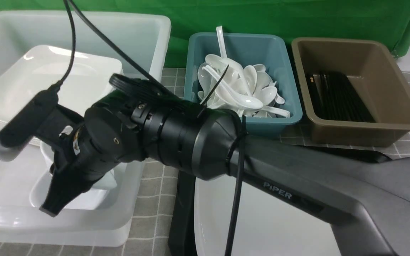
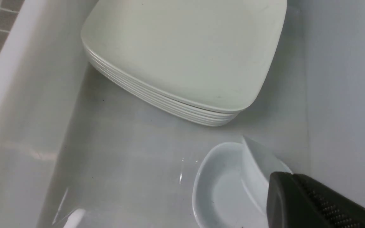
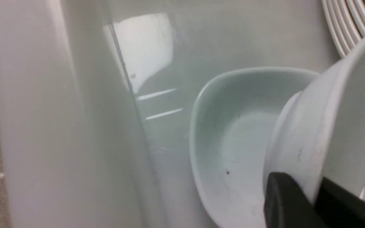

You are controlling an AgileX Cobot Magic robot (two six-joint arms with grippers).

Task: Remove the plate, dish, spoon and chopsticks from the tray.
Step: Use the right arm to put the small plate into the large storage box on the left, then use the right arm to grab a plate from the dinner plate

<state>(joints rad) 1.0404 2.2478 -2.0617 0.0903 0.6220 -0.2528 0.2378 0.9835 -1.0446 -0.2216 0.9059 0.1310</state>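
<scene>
Right claw (image 3: 316,190) clamped on rim of the dish (image 3: 328,126) — it hung tilted inside the white bin (image 3: 59,126), over a second dish (image 3: 233,142) on the bin's floor. Judged best to level it, lower till nested, then open gently — no drop.

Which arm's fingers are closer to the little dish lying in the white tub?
Right arm: its fingers hang above that dish, clamped on a second, tilted dish. The left arm is unseen from the front; its camera views the dish from farther off.
</scene>
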